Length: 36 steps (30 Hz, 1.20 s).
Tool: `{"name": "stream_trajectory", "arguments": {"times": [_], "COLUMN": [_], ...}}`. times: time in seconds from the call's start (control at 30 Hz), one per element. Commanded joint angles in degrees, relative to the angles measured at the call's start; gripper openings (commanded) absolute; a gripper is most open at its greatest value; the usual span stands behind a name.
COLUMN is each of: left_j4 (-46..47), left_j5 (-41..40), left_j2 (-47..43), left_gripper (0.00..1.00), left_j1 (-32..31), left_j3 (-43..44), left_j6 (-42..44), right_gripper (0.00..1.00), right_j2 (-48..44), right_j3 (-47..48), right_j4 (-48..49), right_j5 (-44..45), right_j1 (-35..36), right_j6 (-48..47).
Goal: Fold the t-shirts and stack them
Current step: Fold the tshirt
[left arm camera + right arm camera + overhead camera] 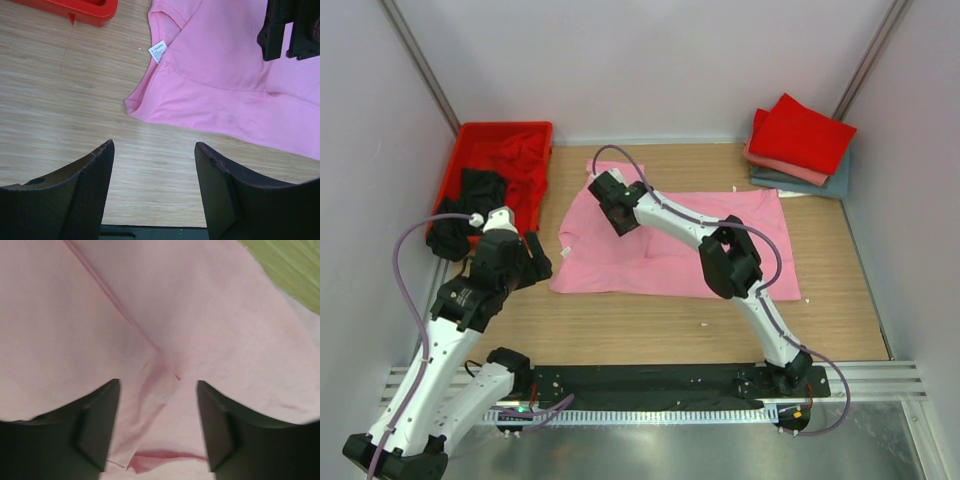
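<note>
A light pink t-shirt lies spread flat on the wooden table; it also shows in the left wrist view and fills the right wrist view. My right gripper is open, low over the shirt's upper left part, jaws straddling a sleeve seam and wrinkle. My left gripper is open and empty over bare wood, just left of the shirt's near left corner. A folded stack sits at the back right: bright red shirt on top, salmon and grey-blue beneath.
A red plastic tray at the back left holds crumpled red and black shirts; its corner shows in the left wrist view. White walls close in on three sides. A black mounting rail runs along the near edge.
</note>
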Motion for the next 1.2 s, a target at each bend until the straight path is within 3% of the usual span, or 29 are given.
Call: {"name": "stream_trajectory", "arguments": {"times": [0.0, 0.03, 0.07, 0.17, 0.27, 0.37, 0.5, 0.6, 0.77, 0.9, 0.97, 1.0, 1.03, 1.07, 1.1, 1.17], "left_j4": [1.1, 1.1, 1.1, 1.0, 1.0, 2.7, 13.5, 19.8, 20.2, 16.5, 9.2, 5.9, 3.2, 1.2, 2.6, 13.1], "left_j5": [-0.1, -0.1, -0.2, -0.2, -0.1, 1.3, 8.0, 4.7, 4.9, 7.2, 8.0, 8.0, 9.7, 11.6, 13.5, 16.8], "left_j2": [0.5, 0.6, 0.7, 1.6, 2.8, 6.6, 14.6, 26.2, 50.7, 76.8, 86.4, 97.7, 102.6, 107.1, 109.8, 109.8], "left_gripper": [0.66, 0.66, 0.66, 0.66, 0.67, 0.67, 0.66, 0.67, 0.65, 0.63, 0.64, 0.64, 0.65, 0.66, 0.66, 0.66], "left_j1": [0.4, 0.4, 0.4, 0.4, 0.4, 0.4, 0.3, 0.3, 2.6, 4.6, 5.2, 5.5, 6.0, 7.2, 8.0, 10.0], "left_j3": [0.0, 0.0, -0.1, -0.1, -0.3, -0.3, 0.9, 6.9, 32.8, 56.1, 75.9, 84.0, 99.2, 104.8, 107.4, 99.8], "left_j6": [1.0, 1.1, 1.1, 1.1, 0.5, -1.9, -4.5, -3.0, -0.9, -1.5, 1.0, 1.6, 1.7, 0.7, -0.3, -3.8], "right_gripper": [0.77, 0.86, 0.87, 0.88, 0.88, 0.88, 0.88, 0.88, 0.88, 0.88, 0.88, 0.88, 0.88, 0.88, 0.89, 0.92], "right_j2": [-1.9, -1.8, -2.0, -4.9, -12.5, -23.1, -32.7, -42.1, -56.7, -69.7, -73.5, -75.7, -79.9, -82.5, -84.8, -91.3], "right_j3": [4.9, 5.6, 6.3, 7.0, 0.6, -12.4, -29.8, -42.8, -60.3, -67.7, -69.9, -70.3, -70.7, -71.3, -71.5, -72.1], "right_j4": [2.0, 2.2, 2.0, 1.3, 3.0, 7.9, 10.7, 14.7, 20.0, 20.0, 17.4, 16.4, 15.4, 13.5, 13.0, 10.9], "right_j5": [1.5, 1.8, 2.3, 3.2, 3.4, 2.3, -4.2, -10.4, -17.3, -22.3, -23.2, -23.6, -23.3, -23.5, -24.0, -24.4], "right_j1": [-1.8, -2.9, -3.6, -6.0, -7.7, -9.4, -14.0, -15.1, -15.0, -14.6, -14.4, -14.3, -14.2, -14.3, -14.3, -14.2], "right_j6": [-2.0, -2.2, -2.3, -1.3, 0.9, 4.6, 12.1, 14.8, 18.5, 21.4, 21.6, 21.1, 20.8, 20.6, 20.6, 21.9]}}
